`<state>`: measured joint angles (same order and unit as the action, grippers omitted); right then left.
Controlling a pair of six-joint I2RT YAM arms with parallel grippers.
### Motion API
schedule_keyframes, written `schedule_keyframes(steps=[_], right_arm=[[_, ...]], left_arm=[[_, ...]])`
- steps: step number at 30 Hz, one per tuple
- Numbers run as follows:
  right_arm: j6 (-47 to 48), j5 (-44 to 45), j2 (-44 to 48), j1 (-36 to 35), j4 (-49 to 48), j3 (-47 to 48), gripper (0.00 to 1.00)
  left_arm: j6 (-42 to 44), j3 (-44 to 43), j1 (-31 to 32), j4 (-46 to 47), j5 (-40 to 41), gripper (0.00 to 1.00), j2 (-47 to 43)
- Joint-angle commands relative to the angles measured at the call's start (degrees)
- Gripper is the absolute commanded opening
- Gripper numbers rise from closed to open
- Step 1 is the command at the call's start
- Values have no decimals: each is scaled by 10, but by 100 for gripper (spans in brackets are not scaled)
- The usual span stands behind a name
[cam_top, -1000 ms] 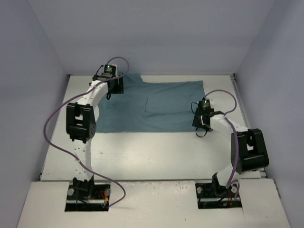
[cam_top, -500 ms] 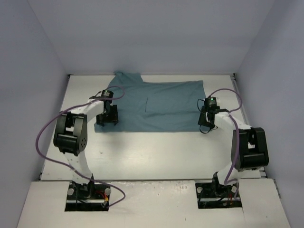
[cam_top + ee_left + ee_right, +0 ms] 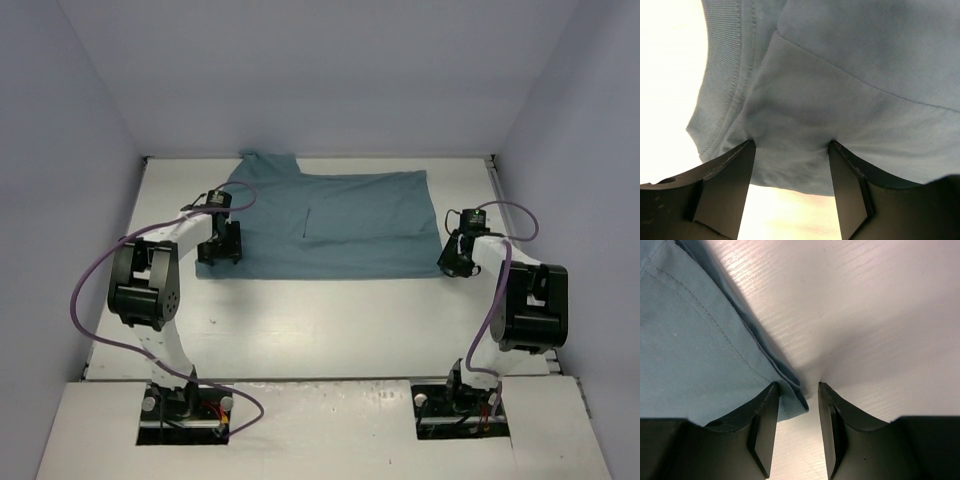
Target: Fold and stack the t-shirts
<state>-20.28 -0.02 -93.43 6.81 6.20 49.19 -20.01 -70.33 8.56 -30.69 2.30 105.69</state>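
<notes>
The teal t-shirt (image 3: 330, 225) lies spread flat on the white table (image 3: 330, 320), with a sleeve pointing to the far left. My left gripper (image 3: 218, 248) is down at its near left corner. In the left wrist view its jaws (image 3: 791, 150) stand wide apart and press on the cloth (image 3: 840, 75) near a ribbed hem. My right gripper (image 3: 456, 262) is at the near right corner. In the right wrist view the jaws (image 3: 796, 390) stand apart, with the shirt's hemmed corner (image 3: 790, 400) lying between them, unclamped.
Blue-grey walls close in the table on the left, far and right sides. Purple cables (image 3: 100, 270) loop off both arms. Bare white tabletop lies between the shirt and the arm bases (image 3: 185, 400).
My left gripper has come from the far left sleeve to the shirt's near left corner. My right gripper has moved right, to the near right corner.
</notes>
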Motion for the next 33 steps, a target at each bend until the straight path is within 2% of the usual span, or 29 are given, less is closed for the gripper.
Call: schedule_keyframes(steps=[1, 8, 14, 19, 24, 33], right_arm=[[6, 63, 15, 9, 32, -4, 34], [17, 62, 69, -20, 32, 6, 33], [19, 67, 108, -54, 32, 4, 34], [19, 58, 123, -58, 32, 3, 34], [35, 50, 127, -93, 29, 7, 33], [30, 45, 96, -89, 3, -28, 30]], left_arm=[[48, 14, -13, -38, 82, 57, -34], [29, 10, -11, -40, 51, 65, -150], [-41, 73, -10, -39, 29, 66, -215], [-69, 107, -6, -34, 10, 57, -181], [-75, 105, -2, -28, 11, 47, -135], [-53, 94, -12, -34, 12, 41, -102]])
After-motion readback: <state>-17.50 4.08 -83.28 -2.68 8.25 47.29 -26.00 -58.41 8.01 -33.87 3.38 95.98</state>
